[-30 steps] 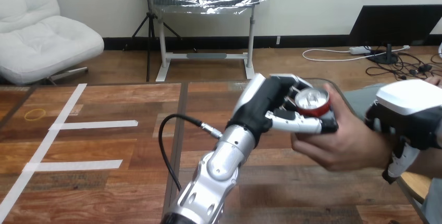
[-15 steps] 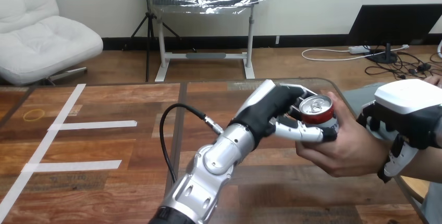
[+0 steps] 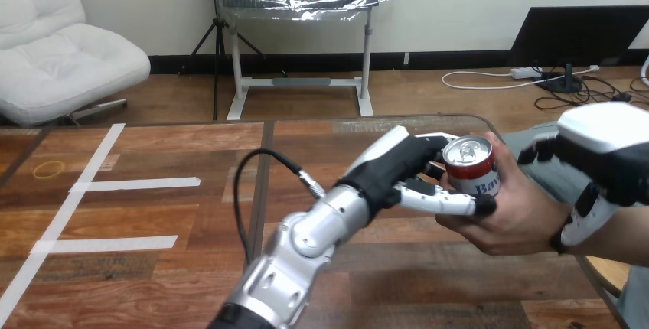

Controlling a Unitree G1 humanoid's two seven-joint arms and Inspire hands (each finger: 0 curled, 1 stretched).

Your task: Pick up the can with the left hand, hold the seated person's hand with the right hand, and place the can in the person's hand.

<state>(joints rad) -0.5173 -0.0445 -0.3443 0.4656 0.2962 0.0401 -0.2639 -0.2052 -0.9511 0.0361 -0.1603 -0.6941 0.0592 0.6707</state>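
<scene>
The black-and-white left hand [image 3: 390, 172] closes on the red-and-white aluminium can [image 3: 472, 167], fingers behind and thumb in front, likely steadying it upright; its base rests in the person's upturned hand [image 3: 509, 218]; the right hand [image 3: 604, 153] is open at the person's wrist [image 3: 552, 214], seemingly letting it go.

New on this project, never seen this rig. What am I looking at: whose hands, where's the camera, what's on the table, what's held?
The camera sits on a humanoid robot's head, looking down over a wooden table. The silver left arm rises from the bottom edge. Its left hand, black with white shells, has fingers and thumb curled round an upright red and white can. The can's base rests in the person's hand, which reaches in from the right. The robot's right hand is open around the person's wrist, fingers above and thumb below. On the table lie white tape strips and a yellow rubber band.
</scene>
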